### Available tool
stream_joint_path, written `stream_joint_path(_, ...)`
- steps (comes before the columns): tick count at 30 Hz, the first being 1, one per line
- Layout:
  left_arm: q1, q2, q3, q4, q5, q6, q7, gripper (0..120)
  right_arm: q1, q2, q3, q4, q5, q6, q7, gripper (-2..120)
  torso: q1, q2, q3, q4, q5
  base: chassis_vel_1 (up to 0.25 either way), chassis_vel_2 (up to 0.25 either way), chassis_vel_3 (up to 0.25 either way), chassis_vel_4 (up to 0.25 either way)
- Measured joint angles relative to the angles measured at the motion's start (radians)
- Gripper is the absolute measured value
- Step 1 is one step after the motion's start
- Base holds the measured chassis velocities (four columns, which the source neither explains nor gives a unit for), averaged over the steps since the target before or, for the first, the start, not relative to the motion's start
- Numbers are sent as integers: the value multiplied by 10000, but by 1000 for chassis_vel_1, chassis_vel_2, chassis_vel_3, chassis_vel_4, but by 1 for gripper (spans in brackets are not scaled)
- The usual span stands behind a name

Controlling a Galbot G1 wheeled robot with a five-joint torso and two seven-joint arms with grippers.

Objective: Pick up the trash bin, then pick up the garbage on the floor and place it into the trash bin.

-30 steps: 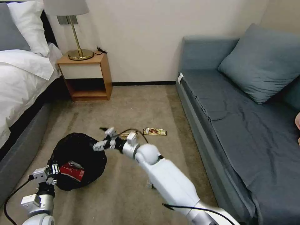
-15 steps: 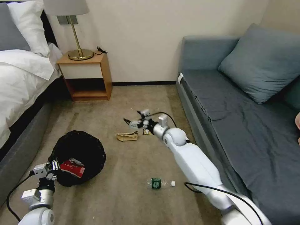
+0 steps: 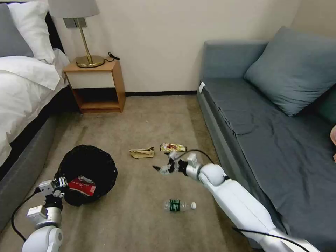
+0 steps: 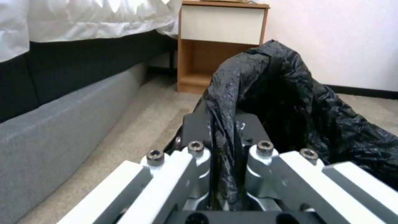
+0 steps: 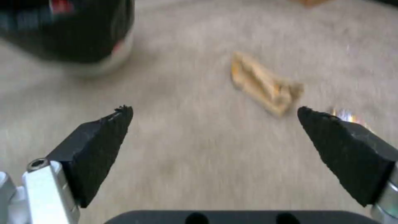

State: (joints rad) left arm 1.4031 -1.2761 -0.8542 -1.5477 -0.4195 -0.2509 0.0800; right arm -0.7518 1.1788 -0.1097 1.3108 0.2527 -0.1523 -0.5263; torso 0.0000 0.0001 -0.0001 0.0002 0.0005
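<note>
The trash bin (image 3: 87, 168), round and lined with a crinkled black bag (image 4: 290, 102), sits tilted at the lower left with a red snack bag (image 3: 82, 185) inside. My left gripper (image 3: 57, 183) is shut on the bin's near rim (image 4: 224, 161). Out over the carpet my right gripper (image 3: 164, 164) hangs open and holds nothing. The crumpled brown paper bag (image 3: 142, 152) (image 5: 265, 84) lies just beyond it, with the yellow-brown snack wrapper (image 3: 173, 147) beside that. A clear bottle with a green label (image 3: 179, 205) lies on the floor (image 3: 147, 119) nearer to me.
A grey sofa (image 3: 266, 126) with a cushion runs along the right. A bed (image 3: 24, 91) with white bedding lines the left. A wooden nightstand (image 3: 96, 84) with a brass lamp (image 3: 85, 42) stands at the back wall.
My right arm has swung from over the bin out to the right and then down toward me over the carpet, gripper open. The left gripper has stayed on the bin's rim.
</note>
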Motion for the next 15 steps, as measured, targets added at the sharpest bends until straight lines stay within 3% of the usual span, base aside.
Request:
stream_joint_path(9, 33, 26, 50, -14, 22, -33, 50, 5, -1486, -1374, 368, 738, -331, 76, -11, 100, 0, 1, 0, -3, -3, 0, 0, 0, 0)
stream_joint_path(15, 175, -26, 55, -60, 36, -157, 109, 5, -2165, -1423, 709, 888, -733, 176, -24, 100, 0, 1, 0, -3, -5, 0, 0, 0, 0)
